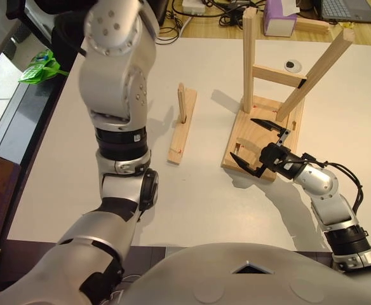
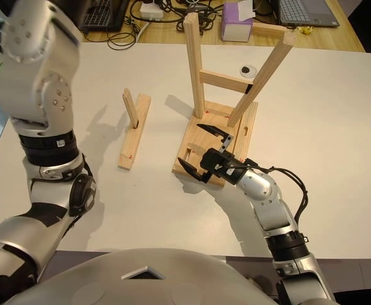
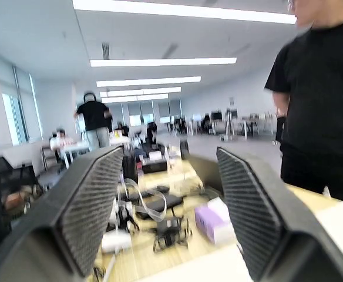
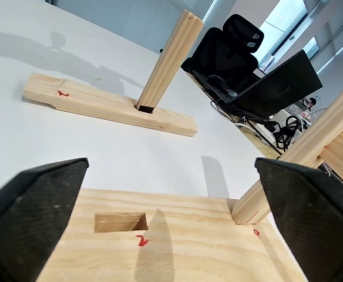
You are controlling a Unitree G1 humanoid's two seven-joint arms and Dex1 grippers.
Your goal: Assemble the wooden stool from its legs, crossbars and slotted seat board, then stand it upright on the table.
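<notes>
- Your right gripper (image 1: 241, 138) hangs low over the near end of the seat board (image 1: 265, 109). Its fingers are spread wide and hold nothing. Whether a fingertip touches the wood, you cannot tell.
- The seat board lies flat on the table (image 1: 204, 210), and an empty slot (image 4: 120, 221) is close to the fingers.
- At the far end of the board stand an upright leg (image 1: 249, 57) and a leaning leg (image 1: 319, 70), joined by a crossbar (image 1: 277, 75).
- A loose bar (image 1: 184, 136) lies on the table to the left of the board, apart from it. A short piece (image 1: 182, 101) rises from it.
- Your left gripper (image 3: 168, 176) is lifted high, with its fingers partly open and empty.
</notes>
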